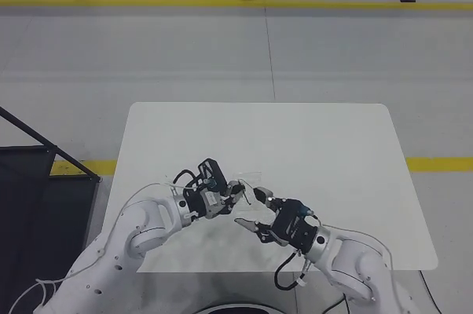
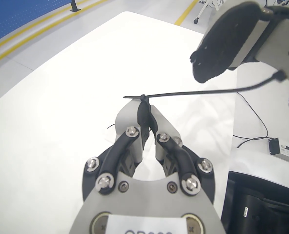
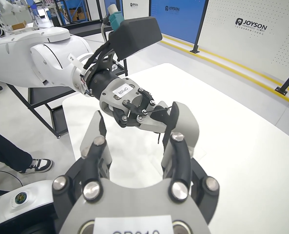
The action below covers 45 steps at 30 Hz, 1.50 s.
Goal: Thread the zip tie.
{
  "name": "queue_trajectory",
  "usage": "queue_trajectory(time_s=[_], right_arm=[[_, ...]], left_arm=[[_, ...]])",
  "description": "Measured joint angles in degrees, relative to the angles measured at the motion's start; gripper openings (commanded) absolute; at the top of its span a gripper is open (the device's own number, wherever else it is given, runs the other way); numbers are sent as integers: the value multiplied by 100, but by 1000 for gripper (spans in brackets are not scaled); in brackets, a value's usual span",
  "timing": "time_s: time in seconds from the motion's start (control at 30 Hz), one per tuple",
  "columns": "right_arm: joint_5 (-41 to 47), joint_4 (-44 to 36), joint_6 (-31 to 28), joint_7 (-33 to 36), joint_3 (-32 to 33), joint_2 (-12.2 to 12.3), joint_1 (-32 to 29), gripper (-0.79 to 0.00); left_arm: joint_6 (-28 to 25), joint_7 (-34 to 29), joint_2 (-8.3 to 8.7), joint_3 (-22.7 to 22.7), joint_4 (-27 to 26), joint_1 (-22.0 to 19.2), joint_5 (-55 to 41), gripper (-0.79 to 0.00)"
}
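Left gripper (image 2: 144,109): lower centre of its wrist view, jaws closed on the zip tie (image 2: 195,93) at its head
Zip tie: black, held above the desk (image 1: 339,157); short tip poked past the head, strap ran toward upper right to the right gripper (image 1: 253,209)
Right gripper: lower middle of top view, just beside the left one, jaws spread wide
Desk: white, rounded corners

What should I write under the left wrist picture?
Left gripper shut on a black zip tie, held above the white table.
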Motion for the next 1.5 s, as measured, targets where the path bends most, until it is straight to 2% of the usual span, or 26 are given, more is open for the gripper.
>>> queue_trajectory(time_s=[0.07, 0.1, 0.2, 0.37, 0.5, 0.63, 0.7, 1.17, 1.2, 1.37, 1.5], right_arm=[[30, 4, -34, -40, 16, 4, -9, -142], [48, 9, -57, -63, 23, 6, -13, -62], [168, 65, -201, -176, 54, 14, -14, -3], [825, 577, -798, -330, 169, 32, 180, -3], [1459, 1149, -1031, 28, 180, 38, 491, 0], [2185, 1418, -490, 955, 53, 19, 792, 0], [2330, 1389, -311, 1188, 32, 15, 866, 0], [2168, 1398, -195, 1185, -104, 1, 897, 0], [2167, 1424, -201, 1199, -128, -2, 924, -9], [2129, 1516, -288, 1225, -244, -14, 1054, -376], [2118, 1573, -271, 1256, -336, -27, 1132, -431]], left_arm=[[41, 11, -9, -31, 12, 5, -101, -785], [58, 18, -13, -46, 17, 5, -147, -785], [66, 60, -27, -92, 46, -4, -319, -785], [-30, 159, -39, -178, 82, -24, -454, -785], [-85, 275, -38, -268, 40, 20, -438, -785], [-244, 404, -36, -351, 24, 90, -518, -785], [-324, 402, -32, -389, 24, 106, -556, -785], [-777, 128, -32, -432, -84, 137, -774, -785], [-808, 112, -31, -438, -82, 137, -788, -785], [-936, 65, -29, -460, -66, 148, -868, -785], [-977, 50, -31, -475, -59, 149, -892, -785]])
